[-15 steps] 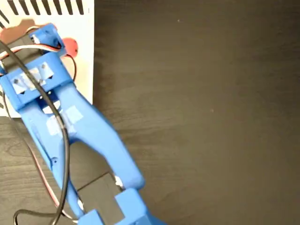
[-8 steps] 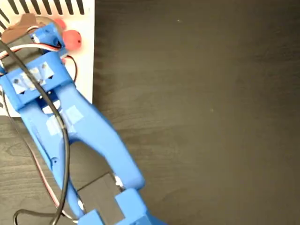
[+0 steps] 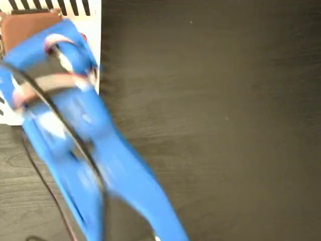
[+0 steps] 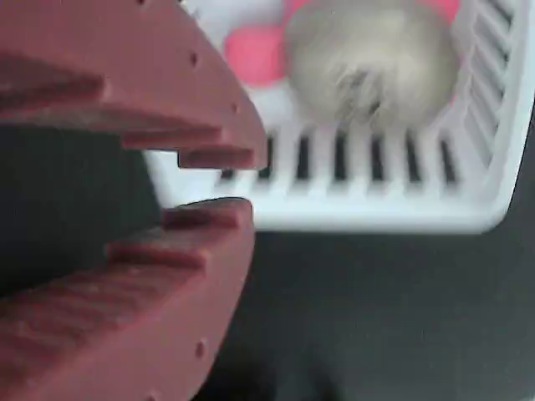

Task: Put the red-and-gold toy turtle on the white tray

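the tabletop (image 3: pixel 225 125) was dark wood with visible grain. the white tray (image 3: pixel 95 50) lay directly on it at the upper left corner of the fixed view.

Blurred blue arm (image 3: pixel 75 140) hiding most of white tray (image 3: pixel 93 30); turtle (image 4: pixel 372 58) blurred, cut off at wrist view's top

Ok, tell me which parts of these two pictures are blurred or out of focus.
Fixed view: the blue arm is smeared by motion blur, while the dark table and the white tray edge stay sharp. Wrist view: the red-and-gold toy turtle on the tray is soft and fuzzy, its shell code unreadable; the close red jaws are slightly soft, with a narrow gap at the tips.
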Robot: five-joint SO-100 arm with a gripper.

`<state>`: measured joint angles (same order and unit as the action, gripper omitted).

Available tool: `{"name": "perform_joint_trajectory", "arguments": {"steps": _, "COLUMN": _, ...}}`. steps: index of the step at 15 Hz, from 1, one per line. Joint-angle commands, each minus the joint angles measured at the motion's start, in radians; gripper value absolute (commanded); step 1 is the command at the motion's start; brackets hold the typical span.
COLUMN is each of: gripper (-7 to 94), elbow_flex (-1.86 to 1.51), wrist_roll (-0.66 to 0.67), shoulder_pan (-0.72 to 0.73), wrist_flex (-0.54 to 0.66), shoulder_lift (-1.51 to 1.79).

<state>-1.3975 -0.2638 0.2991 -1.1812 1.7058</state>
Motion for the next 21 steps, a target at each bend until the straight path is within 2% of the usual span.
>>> {"name": "perform_joint_trajectory", "arguments": {"steps": 1, "gripper": 0, "elbow_flex": -0.172, "wrist_roll": 0.075, "shoulder_pan": -0.028, "wrist_flex": 0.069, "shoulder_lift": 0.301}}
{"name": "perform_joint_trajectory", "arguments": {"steps": 4, "gripper": 0, "elbow_flex": -0.704, "wrist_roll": 0.218, "shoulder_pan": -0.110, "wrist_flex": 0.259, "shoulder_lift": 0.680}}
{"name": "perform_joint_trajectory", "arguments": {"steps": 6, "gripper": 0, "elbow_flex": -1.000, "wrist_roll": 0.241, "shoulder_pan": -0.175, "wrist_flex": 0.302, "shoulder_lift": 0.920}}
{"name": "perform_joint_trajectory", "arguments": {"steps": 8, "gripper": 0, "elbow_flex": -1.204, "wrist_roll": 0.229, "shoulder_pan": -0.221, "wrist_flex": 0.276, "shoulder_lift": 1.085}}
{"name": "perform_joint_trajectory", "arguments": {"steps": 11, "gripper": 0, "elbow_flex": -1.341, "wrist_roll": 0.199, "shoulder_pan": -0.281, "wrist_flex": 0.209, "shoulder_lift": 1.192}}
{"name": "perform_joint_trajectory", "arguments": {"steps": 15, "gripper": 0, "elbow_flex": -1.491, "wrist_roll": 0.215, "shoulder_pan": -0.278, "wrist_flex": 0.084, "shoulder_lift": 1.345}}
{"name": "perform_joint_trajectory", "arguments": {"steps": 18, "gripper": 0, "elbow_flex": -1.511, "wrist_roll": 0.239, "shoulder_pan": -0.281, "wrist_flex": -0.054, "shoulder_lift": 1.480}}
{"name": "perform_joint_trajectory", "arguments": {"steps": 21, "gripper": 0, "elbow_flex": -1.520, "wrist_roll": 0.224, "shoulder_pan": -0.321, "wrist_flex": -0.083, "shoulder_lift": 1.545}}
